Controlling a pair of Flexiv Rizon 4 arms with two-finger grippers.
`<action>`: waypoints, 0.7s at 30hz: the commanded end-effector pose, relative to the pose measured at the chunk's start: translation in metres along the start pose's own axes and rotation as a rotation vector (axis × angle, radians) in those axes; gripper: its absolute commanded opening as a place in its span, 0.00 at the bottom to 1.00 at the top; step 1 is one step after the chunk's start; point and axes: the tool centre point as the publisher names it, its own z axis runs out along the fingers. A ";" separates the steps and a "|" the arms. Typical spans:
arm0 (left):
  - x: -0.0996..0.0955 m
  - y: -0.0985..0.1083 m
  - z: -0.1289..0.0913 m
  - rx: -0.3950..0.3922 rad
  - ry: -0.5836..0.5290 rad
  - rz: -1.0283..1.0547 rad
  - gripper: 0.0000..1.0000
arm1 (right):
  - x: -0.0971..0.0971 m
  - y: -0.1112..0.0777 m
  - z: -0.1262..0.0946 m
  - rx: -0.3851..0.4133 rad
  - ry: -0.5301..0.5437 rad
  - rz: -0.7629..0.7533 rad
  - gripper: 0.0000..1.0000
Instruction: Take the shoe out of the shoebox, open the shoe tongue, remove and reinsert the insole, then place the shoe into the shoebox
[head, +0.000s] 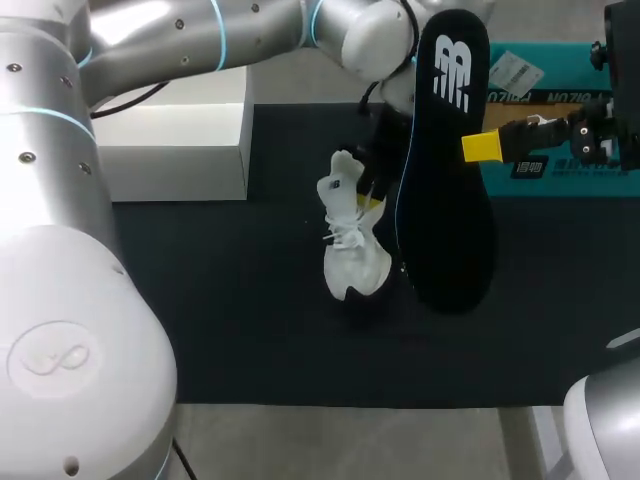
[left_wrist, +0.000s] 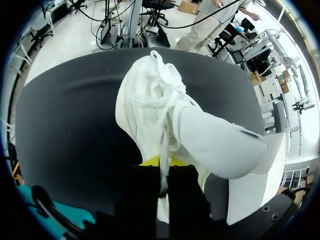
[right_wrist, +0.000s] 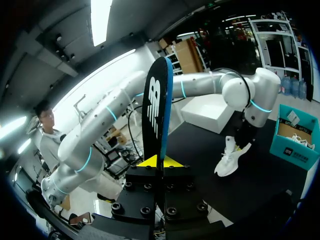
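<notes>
Head view: clamps white sneaker (head: 355, 245) tight in left gripper (head: 368, 200), toe down over black mat (head: 220, 300), well apart from teal shoebox (head: 545, 180). Pinches black insole (head: 445, 170) firmly in right gripper (head: 475, 148), upright, between sneaker and shoebox.

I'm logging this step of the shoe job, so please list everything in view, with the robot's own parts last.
shoes: two, white, one over the middle of the mat, one in the shoebox
insole: one, black with a blue edge, held upright beside the shoe
shoebox: one, teal, far right of the mat
white box: one, white, far left
mat: one, black, over the table
left gripper: one, yellow-tipped, shut on the shoe
right gripper: one, yellow-tipped, shut on the insole
</notes>
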 end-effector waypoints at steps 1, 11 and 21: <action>0.002 -0.005 -0.004 -0.002 0.002 0.007 0.00 | 0.000 0.004 0.002 0.007 0.001 0.001 0.00; 0.004 -0.012 -0.010 -0.026 0.063 -0.008 0.00 | 0.000 0.004 0.002 0.007 0.001 0.001 0.00; -0.003 -0.007 0.008 0.009 0.076 -0.018 0.00 | 0.000 0.004 0.002 0.007 0.001 0.001 0.00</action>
